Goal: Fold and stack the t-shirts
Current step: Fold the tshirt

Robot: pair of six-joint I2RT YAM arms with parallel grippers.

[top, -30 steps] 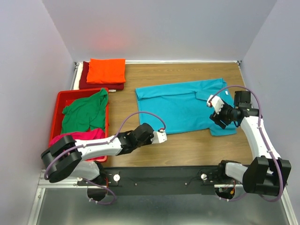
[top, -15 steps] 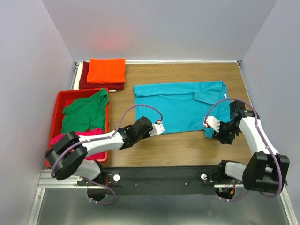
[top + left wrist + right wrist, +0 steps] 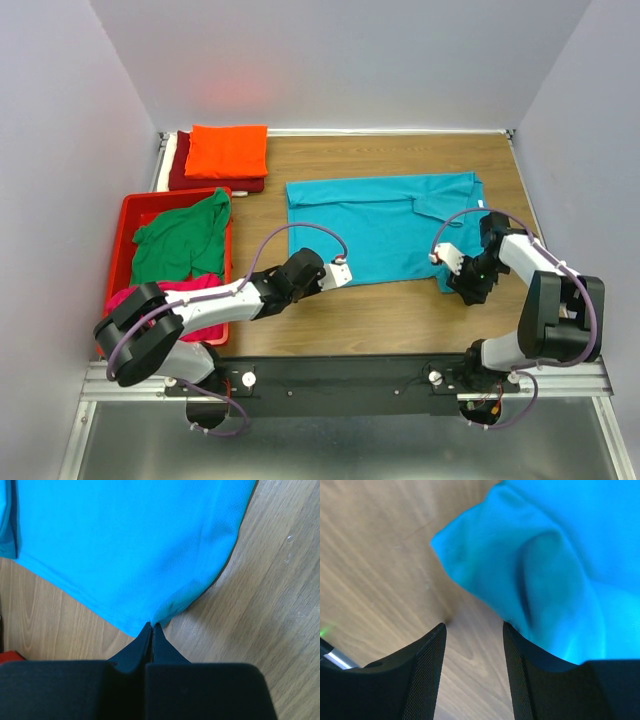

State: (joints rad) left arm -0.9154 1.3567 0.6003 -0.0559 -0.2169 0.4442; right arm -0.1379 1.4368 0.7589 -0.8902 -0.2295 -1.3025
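- Crate of red plastic at far left, holding a crumpled green cotton t-shirt and a bunched magenta t-shirt; neither folded, so judged work left to do.
- Behind the crate, folded orange t-shirt stacked on folded dark red t-shirt; judged finished.
- Further right, left pincer pressed together on the near hem of the turquoise short-sleeved t-shirt, with a pucker in the cloth at the tips.
- Turquoise shirt spread flat mid-way across the wooden counter, one sleeve turned in at its right; folding judged barely begun.
- At right, right pincer spread, bare wood between the jaws, turquoise corner just beside one finger, nothing gripped.
- Only from overhead: whole crate, stack, whole shirt outline. Only from left wrist: pinch at the hem. Only from right wrist: empty gap between jaws.
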